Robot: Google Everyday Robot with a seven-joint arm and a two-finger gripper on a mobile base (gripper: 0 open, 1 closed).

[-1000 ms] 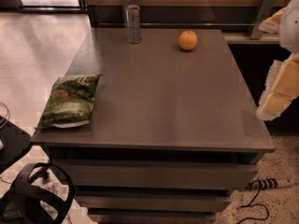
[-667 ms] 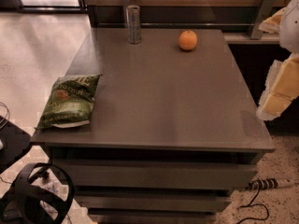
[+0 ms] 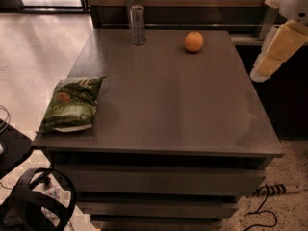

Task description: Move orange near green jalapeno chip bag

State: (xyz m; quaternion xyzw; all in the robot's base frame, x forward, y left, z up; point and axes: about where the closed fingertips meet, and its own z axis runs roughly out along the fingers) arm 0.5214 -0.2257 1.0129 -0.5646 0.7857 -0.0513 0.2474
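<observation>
The orange (image 3: 193, 41) sits on the grey table (image 3: 173, 105) near its far right corner. The green jalapeno chip bag (image 3: 71, 105) lies flat at the table's left front edge, far from the orange. The pale cream fingers of my gripper (image 3: 275, 49) show at the right edge, beside and above the table's right side, well right of the orange. My gripper itself is in view.
A tall silver can (image 3: 138, 24) stands at the table's far edge, left of the orange. A dark counter runs behind the table. A black round object (image 3: 41, 201) and cables lie on the floor at front left, and a cable (image 3: 269, 196) at front right.
The pale gripper fingers at the right edge have moved upward. The orange, the chip bag and the can have not moved.
</observation>
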